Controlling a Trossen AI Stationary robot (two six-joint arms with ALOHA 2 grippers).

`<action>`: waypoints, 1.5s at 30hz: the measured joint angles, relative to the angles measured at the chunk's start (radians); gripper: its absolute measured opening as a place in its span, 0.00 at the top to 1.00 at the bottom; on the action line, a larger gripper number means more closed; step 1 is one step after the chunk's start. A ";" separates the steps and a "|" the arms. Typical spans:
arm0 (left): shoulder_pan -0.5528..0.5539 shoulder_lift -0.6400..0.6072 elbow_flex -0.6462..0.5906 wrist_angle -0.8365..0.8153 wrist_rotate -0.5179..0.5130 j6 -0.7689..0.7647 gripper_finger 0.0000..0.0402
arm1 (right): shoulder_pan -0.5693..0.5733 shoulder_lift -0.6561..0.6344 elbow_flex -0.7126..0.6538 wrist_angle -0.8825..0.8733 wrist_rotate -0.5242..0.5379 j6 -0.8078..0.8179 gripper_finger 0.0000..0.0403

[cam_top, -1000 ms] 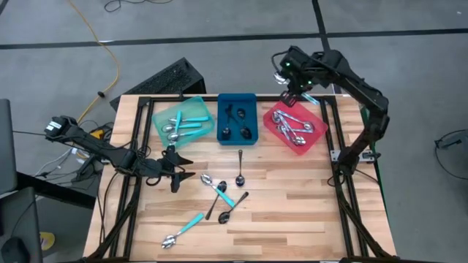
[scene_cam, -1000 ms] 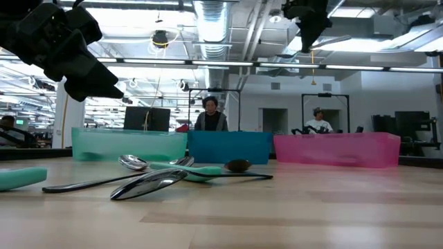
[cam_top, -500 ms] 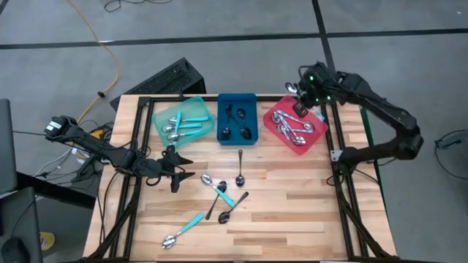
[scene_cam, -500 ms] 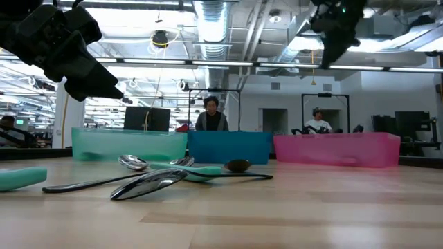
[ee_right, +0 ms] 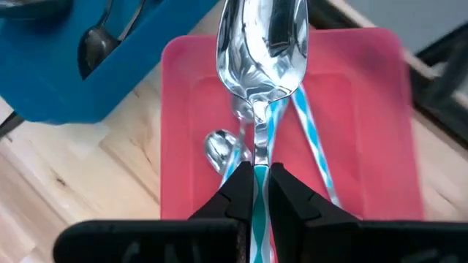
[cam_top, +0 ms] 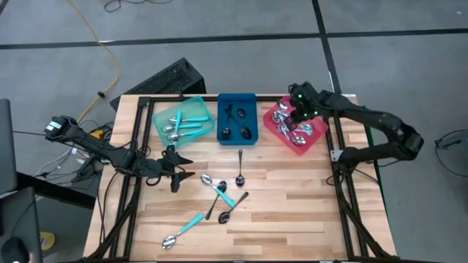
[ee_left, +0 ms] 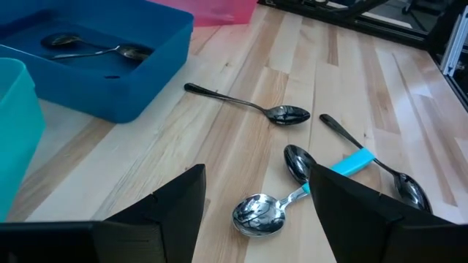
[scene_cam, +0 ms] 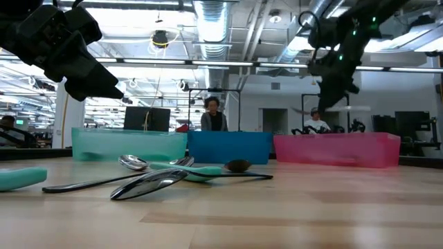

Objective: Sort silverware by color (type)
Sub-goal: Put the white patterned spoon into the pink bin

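Silverware lies sorted in part: spoons fill the teal tray (cam_top: 183, 120), blue tray (cam_top: 237, 117) and red tray (cam_top: 296, 128) along the worktop's (cam_top: 292, 204) far edge, with loose spoons (cam_top: 223, 193) at its centre. Over the red tray, the right gripper (ee_right: 256, 179) pinches a silver spoon (ee_right: 262, 44); lower it before release. The left gripper (ee_left: 256, 208) waits wide near the left.

Bright, even light falls from ceiling strips (scene_cam: 221, 63) above my bench (cam_top: 292, 212); shadows stay faint; glare streaks the spoon (ee_right: 262, 51) in my right end effector (ee_right: 254, 179), whose near fingers blur.
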 joint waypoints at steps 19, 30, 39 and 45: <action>0.000 0.000 0.000 0.000 -0.002 -0.001 0.43 | -0.100 0.224 -0.161 0.263 -0.054 -0.050 0.88; 0.000 0.000 0.000 -0.001 -0.002 0.000 0.43 | -0.121 0.331 -0.160 0.306 -0.055 -0.046 0.87; 0.000 0.000 0.000 -0.001 -0.002 0.000 0.43 | -0.119 0.340 -0.161 0.302 -0.056 -0.033 0.74; 0.000 0.000 0.000 0.000 -0.002 0.000 0.43 | -0.119 0.340 -0.161 0.302 -0.061 -0.026 0.64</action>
